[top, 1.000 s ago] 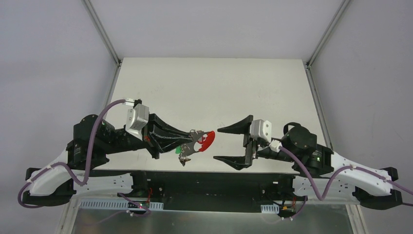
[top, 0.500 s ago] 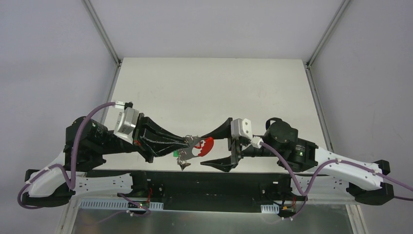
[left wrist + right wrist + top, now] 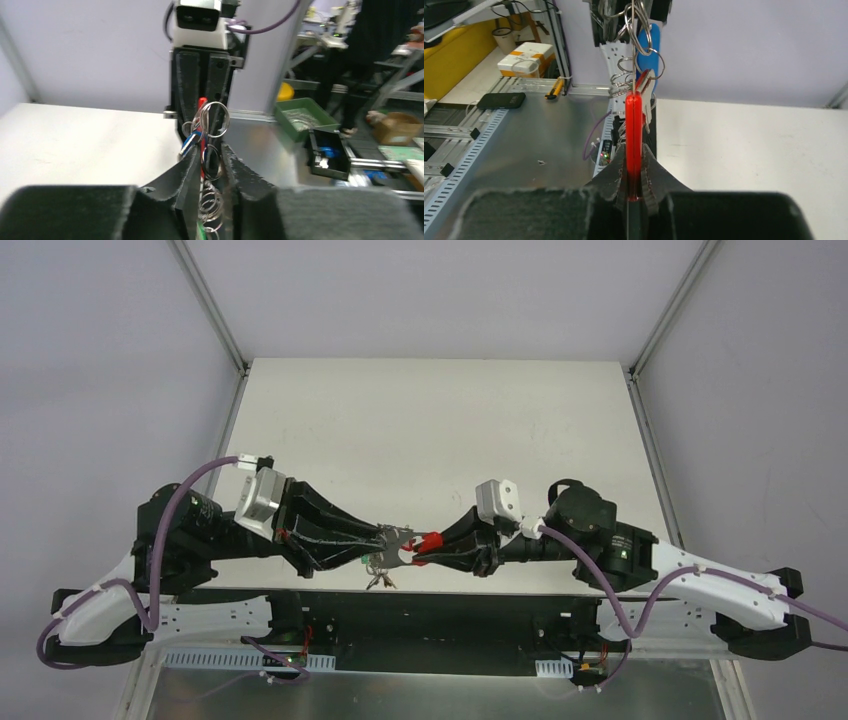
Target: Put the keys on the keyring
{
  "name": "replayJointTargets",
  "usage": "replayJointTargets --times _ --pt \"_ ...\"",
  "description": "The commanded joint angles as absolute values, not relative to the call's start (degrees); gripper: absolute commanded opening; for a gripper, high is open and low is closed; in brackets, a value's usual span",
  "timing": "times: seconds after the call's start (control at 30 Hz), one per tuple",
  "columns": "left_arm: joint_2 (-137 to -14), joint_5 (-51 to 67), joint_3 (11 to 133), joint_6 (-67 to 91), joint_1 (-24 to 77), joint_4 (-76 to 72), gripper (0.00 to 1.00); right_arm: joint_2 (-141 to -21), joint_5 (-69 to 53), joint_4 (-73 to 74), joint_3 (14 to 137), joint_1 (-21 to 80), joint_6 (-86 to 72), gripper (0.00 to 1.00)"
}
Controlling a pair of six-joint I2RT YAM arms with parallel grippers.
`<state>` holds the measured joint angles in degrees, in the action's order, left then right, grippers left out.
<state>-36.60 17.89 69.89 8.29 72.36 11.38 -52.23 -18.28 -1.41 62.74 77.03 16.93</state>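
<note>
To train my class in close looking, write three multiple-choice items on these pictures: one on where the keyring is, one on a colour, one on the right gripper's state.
1. Where is the keyring?
A. Lying loose, untouched.
B. Held between the left gripper and the right gripper.
C. Hanging from the right gripper alone.

2. What colour is the clip?
A. Yellow.
B. Brown.
C. Red.

3. The right gripper is:
A. Shut on the clip.
B. Wide open.
C. Out of view.

Answers:
1 B: in the top view both grippers close on it from opposite sides.
2 C: the right wrist view shows it red.
3 A: its fingers pinch the clip's end.
</note>
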Motion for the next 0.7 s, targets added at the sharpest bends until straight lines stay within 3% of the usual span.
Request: replayJointTargets --times 0.0,0.2,0.23,0.3,0.57,0.67 --pt "-32.39 11.73 69.17 6.74 72.42 7.67 0.25 -47.56 -11.12 -0.37 62.64 76.55 16.16 0.00" --pt "-26.92 -0.02 66.35 5.72 72.42 11.37 0.47 -50.02 5.67 15.78 68.56 74.61 15.97 0.00" --pt "-26.19 -2.80 65.83 5.76 72.42 12.03 0.57 -50.96 7.83 18.83 70.04 73.83 15.13 0.00" --pt "-24.68 -7.94 64.63 5.89 72.42 13.03 0.63 -52.59 9.02 22.93 71.74 71.17 12.88 0.00" --pt "-22.40 -19.29 62.17 6.92 72.42 17.38 0.76 -58.76 -1.95 31.46 71.96 52.65 -1.20 0.00" --pt "-22.63 -24.33 61.43 7.68 72.42 19.59 0.95 -63.09 -7.50 32.73 71.34 46.80 -5.79 0.00"
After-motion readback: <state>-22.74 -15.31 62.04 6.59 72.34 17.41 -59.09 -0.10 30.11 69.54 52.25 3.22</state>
